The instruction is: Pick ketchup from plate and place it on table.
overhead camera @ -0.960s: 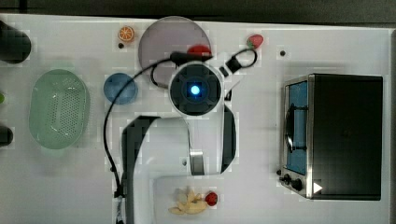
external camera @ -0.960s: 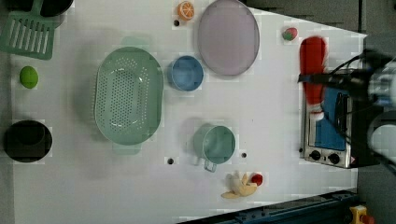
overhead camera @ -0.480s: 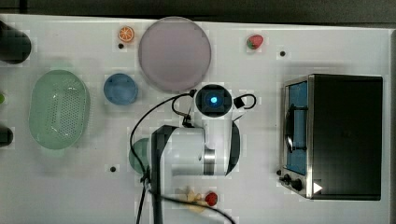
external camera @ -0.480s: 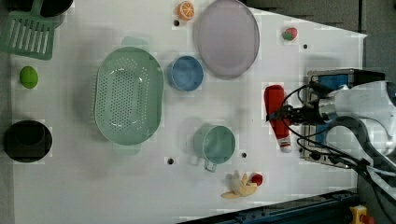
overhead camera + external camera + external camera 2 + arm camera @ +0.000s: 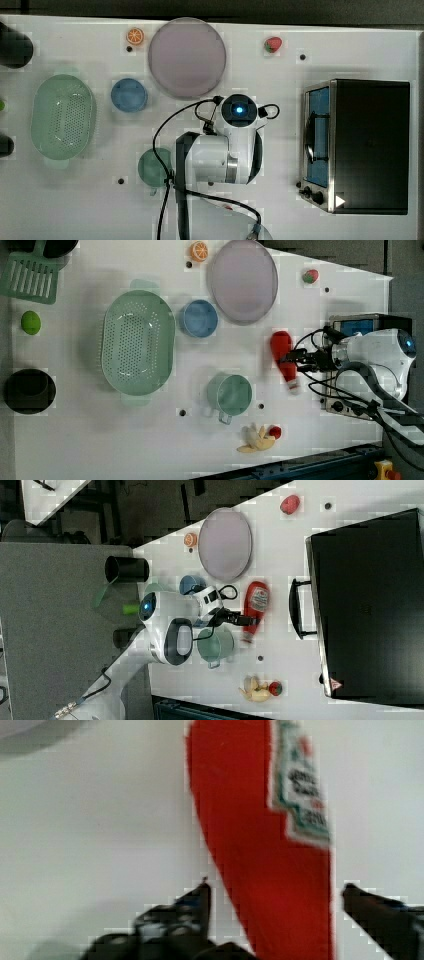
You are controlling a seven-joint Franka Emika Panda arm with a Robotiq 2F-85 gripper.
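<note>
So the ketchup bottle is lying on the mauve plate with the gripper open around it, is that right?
Not quite. The ketchup bottle is dropping onto the white table, off the mauve plate, as the left view shows. The gripper is open around it.

The white desk (image 5: 300, 690) spreads out on every side of the end effector (image 5: 245, 620). In the right view, a plain grey floor (image 5: 50, 630) lies well beyond the desk's edge on the arm's side, bordered by a dark shadowed area (image 5: 150, 510). The light is soft and even.
</note>
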